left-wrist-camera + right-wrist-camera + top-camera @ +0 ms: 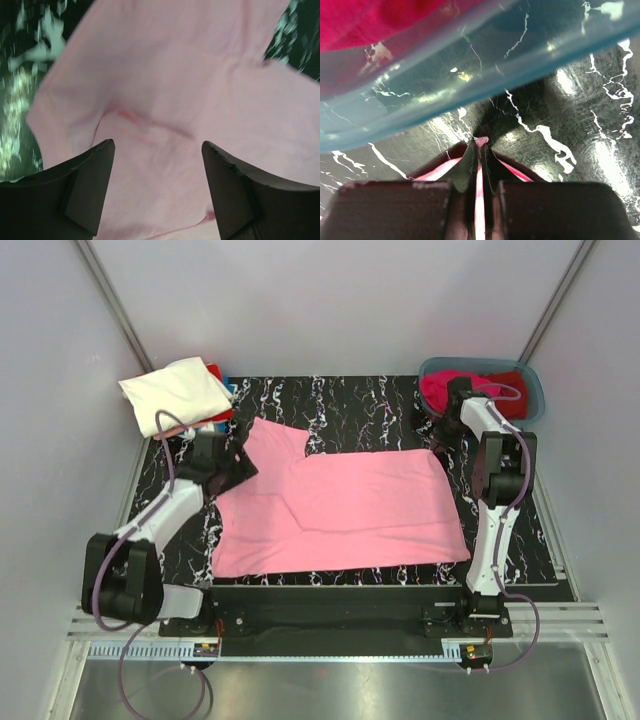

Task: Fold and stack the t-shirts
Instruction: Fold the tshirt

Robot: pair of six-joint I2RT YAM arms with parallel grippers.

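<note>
At the centre of the black marbled table, the light pink t-shirt lies spread nearly flat between the two arms. One sleeve projects toward the far left, and shallow creases run across the body of the cloth.

Left gripper: positioned over the left part of the pink t-shirt, near the sleeve. In the left wrist view the left gripper has its jaws set wide apart. Pink cloth and parts of the black marbled table show beyond them, and nothing is clamped between the fingers. Contact between the fingertips and the cloth cannot be determined.

Right gripper: positioned at the far right corner of the pink t-shirt, just beside the tub. In the right wrist view the right gripper has its jaws pressed together on a thin fold of pink cloth, which stands up between the fingers. The corner is pinched low against the table surface.

The grey-blue plastic tub stands at the far right corner of the table. It contains a magenta t-shirt and a dark red t-shirt. The tub wall fills the upper part of the right wrist view.

At the far left corner sits a stack topped by a cream-white t-shirt. Red cloth shows at its edge underneath.
</note>
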